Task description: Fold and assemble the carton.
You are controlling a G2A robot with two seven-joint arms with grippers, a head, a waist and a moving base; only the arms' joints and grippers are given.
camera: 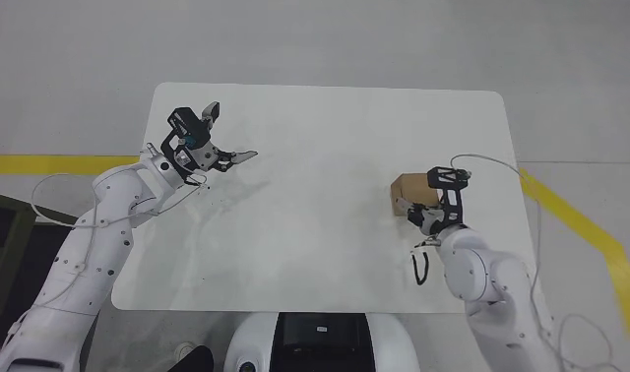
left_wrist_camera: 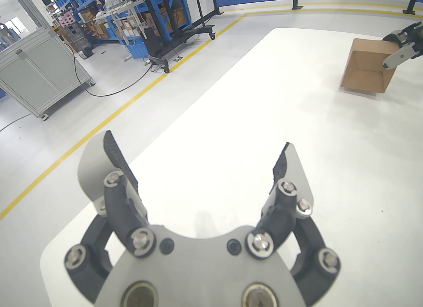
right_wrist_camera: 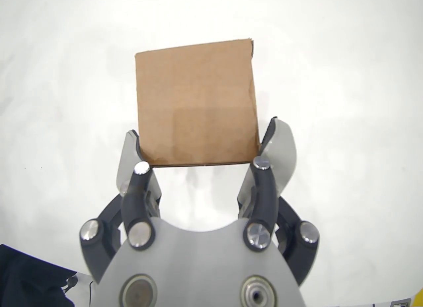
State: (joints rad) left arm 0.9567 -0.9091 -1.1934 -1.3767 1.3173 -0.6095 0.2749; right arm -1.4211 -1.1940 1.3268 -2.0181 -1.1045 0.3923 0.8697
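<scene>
A small brown carton lies on its side at the right of the white table; in the left wrist view its open end faces across the table, showing an empty inside. My right gripper is at the carton's near end, with one finger beside each side wall, opening. The carton's flat top panel stretches away from that gripper. My left gripper hovers over the table's far left part, well away from the carton, with its fingers spread wide and nothing between them.
Bare white tabletop lies between the two arms. The table's right edge runs close behind the carton. Yellow floor tape and shelving lie beyond the table's left side.
</scene>
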